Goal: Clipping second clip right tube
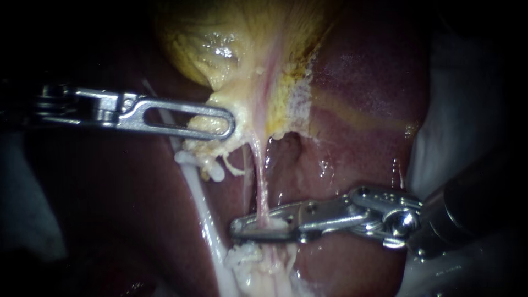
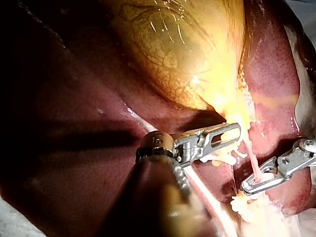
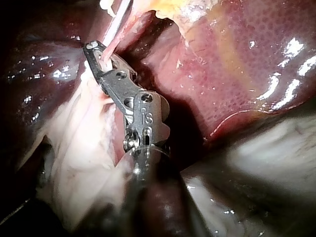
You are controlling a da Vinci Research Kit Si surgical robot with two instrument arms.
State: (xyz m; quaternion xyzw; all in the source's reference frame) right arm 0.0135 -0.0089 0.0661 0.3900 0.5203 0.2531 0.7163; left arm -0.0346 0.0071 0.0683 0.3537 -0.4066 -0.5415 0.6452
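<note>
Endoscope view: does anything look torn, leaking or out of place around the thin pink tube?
Nothing stands out. The pink tube runs taut and unbroken from the gallbladder down to the tip of the right instrument. The left instrument grips the gallbladder's lower edge. No tear or loose clip shows.

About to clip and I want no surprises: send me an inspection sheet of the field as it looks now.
Surface: liver, wet and glossy.
Job's things: right tube, pink and taut, runs from the gallbladder down into the right instrument; left tube, white, lies beside it and is free.
Clutter: nothing seen.
End effectors: left instrument, jaws shut on the gallbladder's lower end; right instrument, jaws shut on the right tube.
Cables: nothing seen.
Surroundings: pale cloth beyond the liver's edge.
</note>
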